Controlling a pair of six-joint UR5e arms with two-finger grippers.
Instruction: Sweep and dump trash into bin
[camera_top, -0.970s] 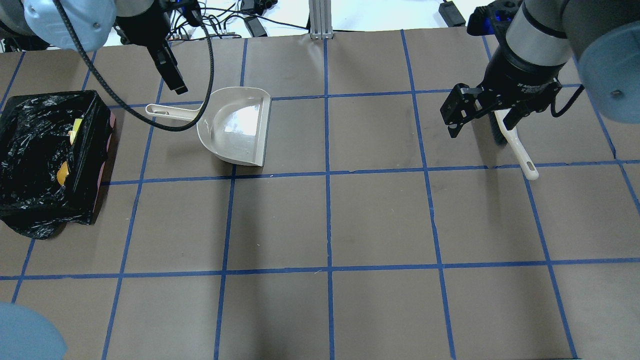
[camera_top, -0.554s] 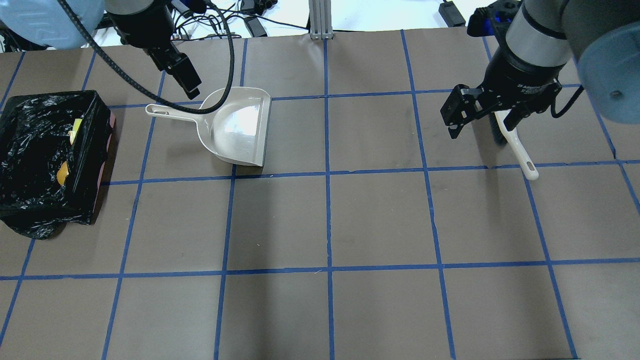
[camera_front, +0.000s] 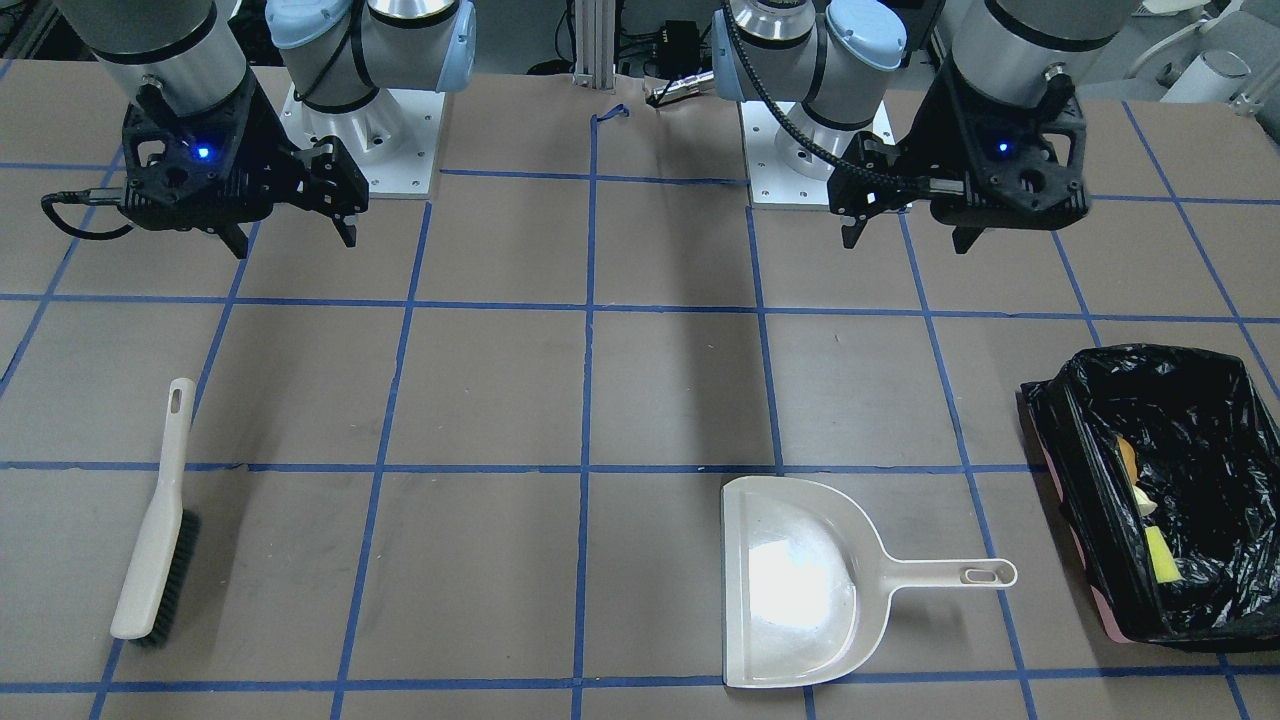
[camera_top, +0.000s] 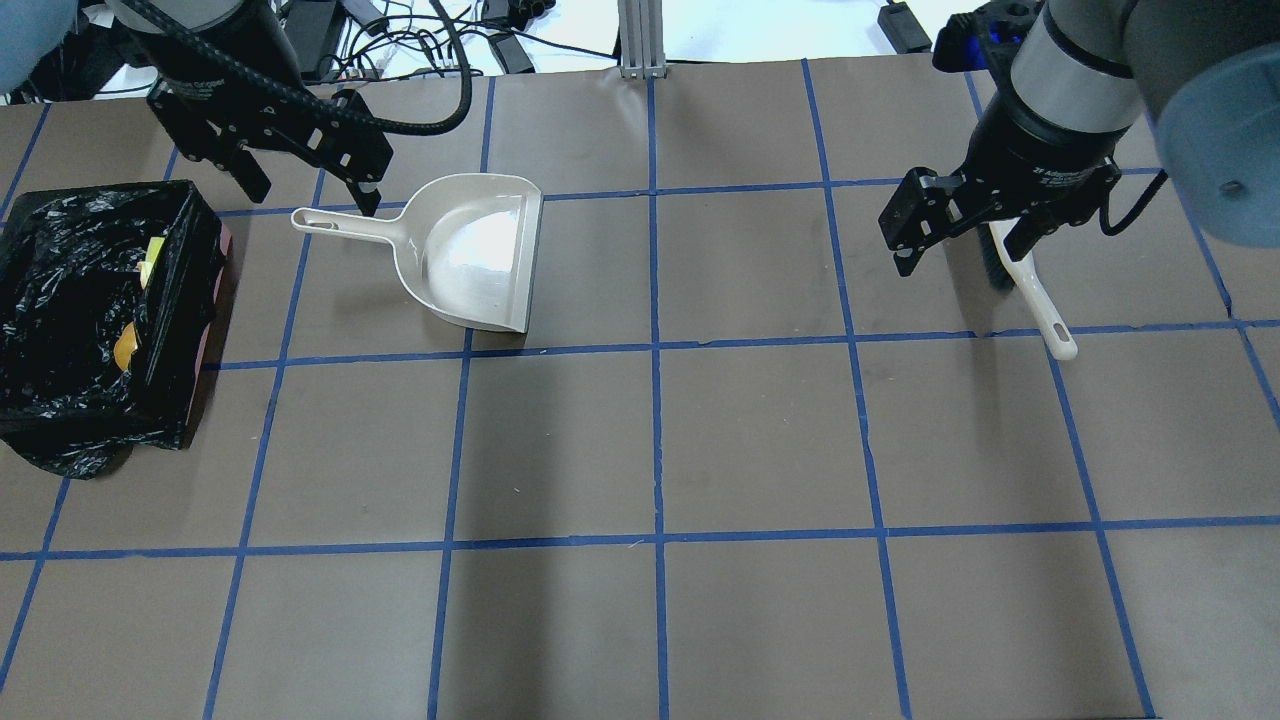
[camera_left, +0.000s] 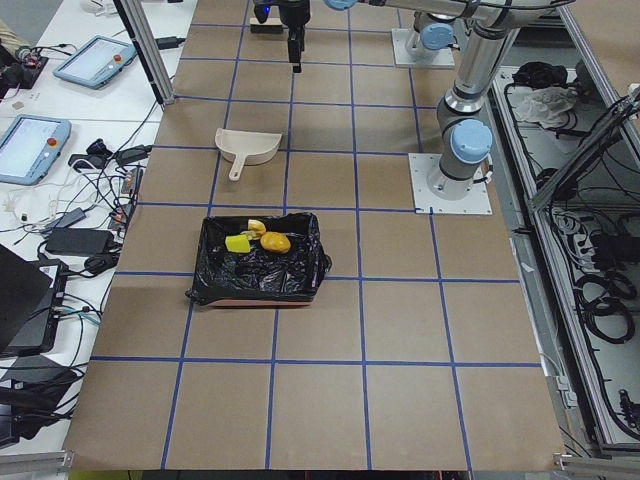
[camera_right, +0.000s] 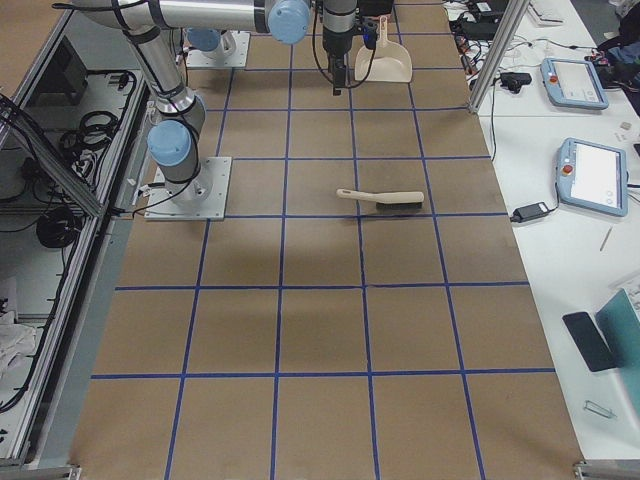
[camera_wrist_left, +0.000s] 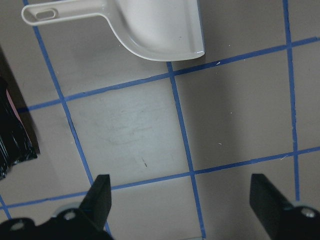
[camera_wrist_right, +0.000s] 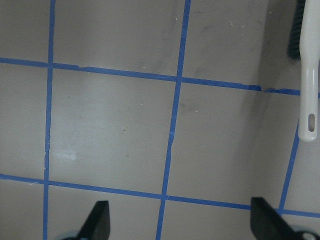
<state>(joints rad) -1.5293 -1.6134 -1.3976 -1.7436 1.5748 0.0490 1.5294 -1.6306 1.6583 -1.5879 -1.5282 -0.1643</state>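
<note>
The bin (camera_top: 60, 300), a tub lined with a black bag, stands at the table's left end. The trash lies inside it: a yellow wedge (camera_top: 152, 255), a golden-brown lump (camera_top: 125, 348) and a pale cream slice (camera_left: 257, 227). The bin also shows in the front view (camera_front: 1200, 420). My left gripper (camera_top: 305, 190) is open and empty, hovering over bare table on my side of the off-white dustpan (camera_top: 470, 255). My right gripper (camera_top: 962, 252) is open and empty, hovering over bare table beside the brush (camera_top: 1030, 295).
The dustpan (camera_front: 790, 585) lies flat and empty, handle toward the bin. The brush (camera_front: 150, 540) lies on the table at the right end. Blue tape lines grid the brown table. Cables and an aluminium post stand beyond the far edge.
My left wrist has turned and pulled left, so both its open fingers now show. The right arm, dustpan, brush and bin have not moved.
</note>
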